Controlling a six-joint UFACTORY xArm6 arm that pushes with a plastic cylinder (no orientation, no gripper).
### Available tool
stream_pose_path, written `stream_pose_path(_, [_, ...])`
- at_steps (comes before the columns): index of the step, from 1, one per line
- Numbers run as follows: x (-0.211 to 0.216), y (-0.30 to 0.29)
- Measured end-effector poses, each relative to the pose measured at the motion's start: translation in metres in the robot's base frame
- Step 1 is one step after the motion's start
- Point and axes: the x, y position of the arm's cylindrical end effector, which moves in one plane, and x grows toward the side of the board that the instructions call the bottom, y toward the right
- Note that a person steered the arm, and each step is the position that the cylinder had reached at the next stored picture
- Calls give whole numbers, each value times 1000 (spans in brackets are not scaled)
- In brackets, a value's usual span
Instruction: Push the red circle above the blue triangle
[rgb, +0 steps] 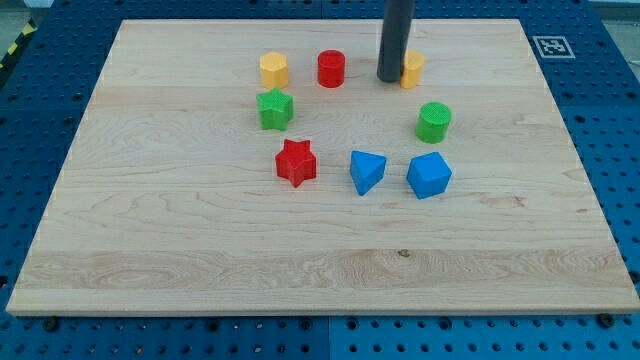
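While the red circle (331, 69) is sitting in the far row of the board, my tip (389, 79) is resting to its right, close against the left edge of a yellow block (412, 70) whose shape is partly hidden by the rod. There is no claw on this arm, only the straight rod, so nothing is spreading or pinching. The blue triangle (367, 171) is lying nearer the viewer and slightly right of the red circle, between the red star (296, 162) on its left and a blue block (429, 175) on its right. As judged from this layout, the step in hand is calling for a short rightward shove: the tip should be going round to the circle's left side and pressing through its centre, so that the circle is ending directly on the far side of the triangle without striking the yellow block. The red circle is showing as a short upright cylinder, flat-topped, standing free of its neighbours.
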Motion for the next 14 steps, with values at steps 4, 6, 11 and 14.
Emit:
stream_pose_path(4, [-48, -44])
stream_pose_path(6, [-55, -42])
stream_pose_path(11, [-55, -94])
stream_pose_path(14, [-47, -129])
